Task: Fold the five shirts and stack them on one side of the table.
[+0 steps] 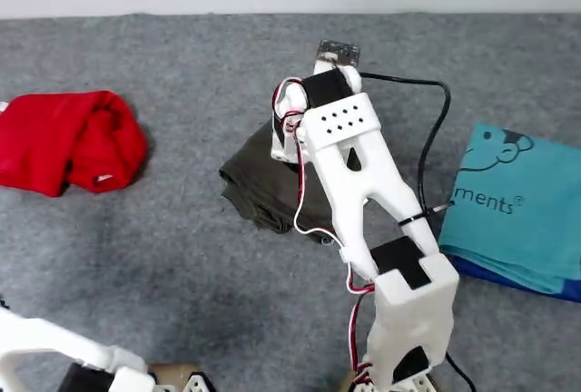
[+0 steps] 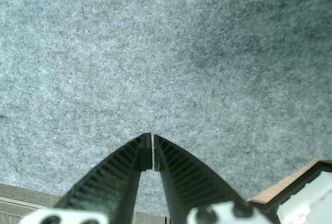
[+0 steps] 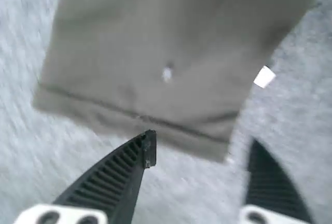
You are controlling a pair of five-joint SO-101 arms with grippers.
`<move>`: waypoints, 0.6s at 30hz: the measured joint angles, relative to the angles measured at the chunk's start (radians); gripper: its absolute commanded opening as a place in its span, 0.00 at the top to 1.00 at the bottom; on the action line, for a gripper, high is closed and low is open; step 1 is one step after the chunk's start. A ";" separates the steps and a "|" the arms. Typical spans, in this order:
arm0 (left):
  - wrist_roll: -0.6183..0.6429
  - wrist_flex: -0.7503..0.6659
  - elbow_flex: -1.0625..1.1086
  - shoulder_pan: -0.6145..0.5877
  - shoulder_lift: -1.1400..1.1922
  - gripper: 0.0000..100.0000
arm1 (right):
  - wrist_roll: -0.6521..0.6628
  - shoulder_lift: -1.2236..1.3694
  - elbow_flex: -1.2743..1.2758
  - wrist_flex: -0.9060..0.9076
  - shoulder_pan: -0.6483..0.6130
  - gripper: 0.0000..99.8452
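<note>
The right gripper [image 3: 202,151] hangs spread over the olive shirt [image 3: 166,53]. The left gripper [image 2: 153,151] is pressed together above felt [image 2: 166,53]. The red shirt [image 1: 73,142] and teal shirt [image 1: 522,206] lie well off to either side.

Left shirt [image 1: 73,142], middle shirt [image 1: 259,185], right stack [image 1: 517,220]

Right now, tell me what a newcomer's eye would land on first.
The white right arm stretches across mid-table, its open gripper over a dark olive shirt. A crumpled red shirt lies at the high view's left; a teal shirt tops a blue one at its right edge.
</note>
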 measured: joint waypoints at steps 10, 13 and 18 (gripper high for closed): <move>-0.044 0.000 0.000 0.000 0.000 0.98 | -0.140 0.216 0.000 -0.216 0.114 0.52; -0.046 0.000 0.000 0.000 0.000 0.98 | -0.143 0.281 0.000 -0.276 0.123 0.52; -0.048 0.000 0.000 0.000 0.000 0.98 | -0.143 0.370 -0.002 -0.365 0.118 0.52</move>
